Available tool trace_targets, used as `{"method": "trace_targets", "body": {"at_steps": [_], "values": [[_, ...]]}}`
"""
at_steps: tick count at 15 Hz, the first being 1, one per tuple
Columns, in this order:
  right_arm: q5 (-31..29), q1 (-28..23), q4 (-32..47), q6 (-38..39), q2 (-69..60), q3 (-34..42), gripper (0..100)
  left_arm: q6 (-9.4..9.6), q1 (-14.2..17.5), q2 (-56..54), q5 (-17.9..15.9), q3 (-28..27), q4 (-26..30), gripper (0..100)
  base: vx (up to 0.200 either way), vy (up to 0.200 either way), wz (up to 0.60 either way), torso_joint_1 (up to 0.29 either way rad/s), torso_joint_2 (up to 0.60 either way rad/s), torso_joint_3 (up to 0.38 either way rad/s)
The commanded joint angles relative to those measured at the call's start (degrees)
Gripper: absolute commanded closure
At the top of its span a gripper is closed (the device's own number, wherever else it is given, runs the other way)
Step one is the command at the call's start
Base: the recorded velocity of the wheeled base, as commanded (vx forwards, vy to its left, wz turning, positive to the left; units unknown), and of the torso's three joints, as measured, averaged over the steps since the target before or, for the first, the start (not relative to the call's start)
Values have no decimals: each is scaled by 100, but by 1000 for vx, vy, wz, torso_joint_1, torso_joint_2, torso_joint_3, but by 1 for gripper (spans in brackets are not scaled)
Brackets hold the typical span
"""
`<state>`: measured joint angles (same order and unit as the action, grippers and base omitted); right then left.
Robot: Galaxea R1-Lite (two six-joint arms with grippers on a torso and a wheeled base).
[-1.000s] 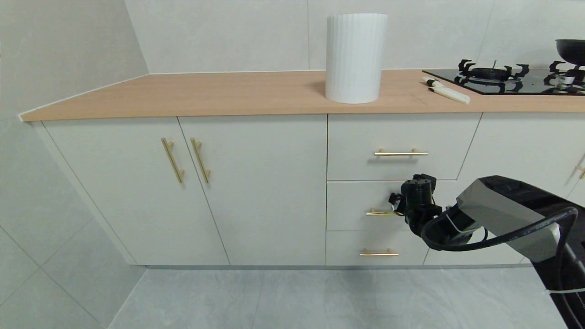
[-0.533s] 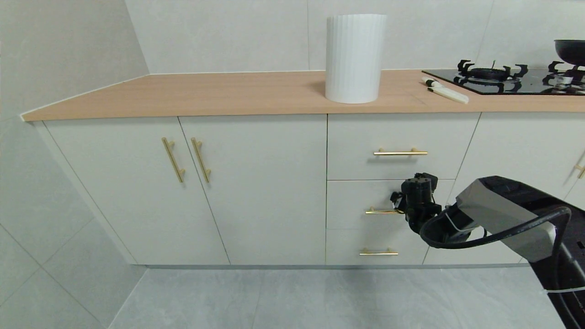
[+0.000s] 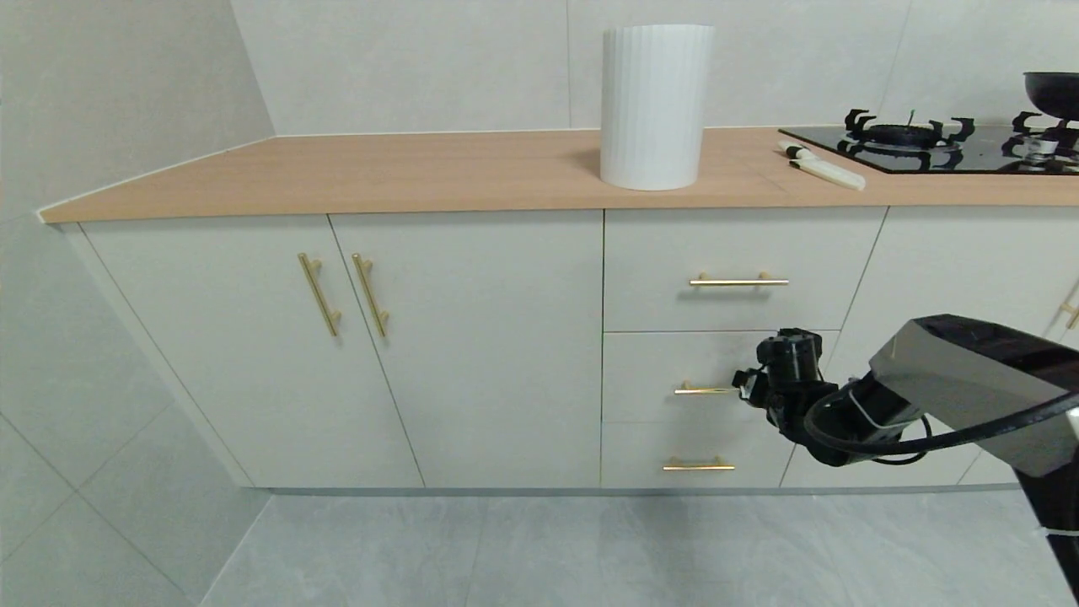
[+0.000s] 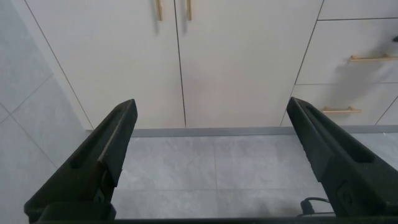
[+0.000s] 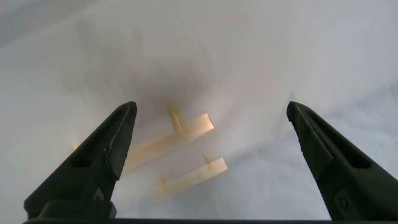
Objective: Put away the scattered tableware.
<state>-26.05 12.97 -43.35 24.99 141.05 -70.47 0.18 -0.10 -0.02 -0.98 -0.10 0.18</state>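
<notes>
A white-handled knife [image 3: 822,169] lies on the wooden countertop [image 3: 421,173] beside the stove [image 3: 927,147]. A tall white ribbed container [image 3: 652,105] stands on the counter above the drawers. My right gripper [image 3: 743,384] hovers in front of the middle drawer, close to its gold handle [image 3: 701,390]. In the right wrist view my right gripper [image 5: 211,107] is open, with a gold handle [image 5: 177,140] ahead between the fingers and not touched. My left gripper [image 4: 212,102] is open and empty, low above the floor, facing the cabinet doors.
Three drawers are stacked under the counter, all closed; the top handle [image 3: 738,282] and bottom handle [image 3: 698,465] are gold bars. Two cabinet doors [image 3: 337,354] stand to the left. Grey tile floor [image 3: 539,548] spreads in front. A dark pot [image 3: 1052,84] sits on the stove.
My right arm has shifted a little to the right and its gripper has moved slightly rightward along the middle drawer's handle. The drawer stays closed.
</notes>
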Motion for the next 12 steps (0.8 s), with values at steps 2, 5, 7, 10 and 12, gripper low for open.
{"method": "trace_targets", "body": {"at_steps": [2, 5, 7, 10, 12], "values": [[408, 21, 178, -108, -1176, 939, 0, -1, 1, 2, 1, 1, -1, 0, 0, 0, 0, 0, 0, 0], [364, 74, 222, -293, -2362, 1853, 0, -1, 1, 2, 1, 1, -1, 0, 0, 0, 0, 0, 0, 0], [329, 303, 362, -592, -3786, 2846, 0, -1, 1, 2, 1, 1, -1, 0, 0, 0, 0, 0, 0, 0], [-181, 408, 327, -987, -5113, 4024, 0, -1, 1, 2, 1, 1, -1, 0, 0, 0, 0, 0, 0, 0], [-278, 390, 318, -1348, -6256, 4762, 0, -1, 1, 2, 1, 1, -1, 0, 0, 0, 0, 0, 0, 0]]}}
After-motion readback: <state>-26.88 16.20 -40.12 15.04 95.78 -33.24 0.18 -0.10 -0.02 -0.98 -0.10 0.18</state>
